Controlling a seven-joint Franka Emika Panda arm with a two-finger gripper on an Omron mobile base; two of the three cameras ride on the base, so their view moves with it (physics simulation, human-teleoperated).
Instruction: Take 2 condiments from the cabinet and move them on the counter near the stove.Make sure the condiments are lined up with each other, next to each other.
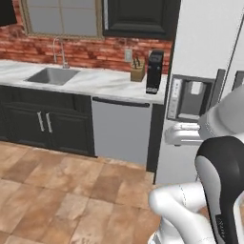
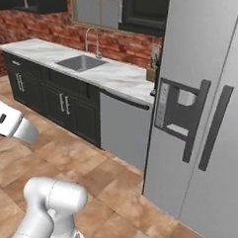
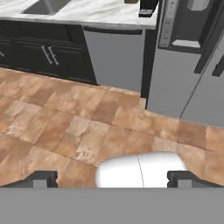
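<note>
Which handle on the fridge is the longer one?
Neither: the right-hand door's dark bar handle is about as long as the left-hand door's. The left-hand door's handle runs straight beside the dispenser.

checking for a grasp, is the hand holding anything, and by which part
Nothing is held: the hand is open, with the robot's own white arm and some floor seen between its fingertips.

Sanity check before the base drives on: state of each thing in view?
gripper: open, empty, over the floor
fridge: both doors shut
dishwasher: door shut
base cabinets: doors shut
faucet: no water seen running
sink: looks empty
</note>
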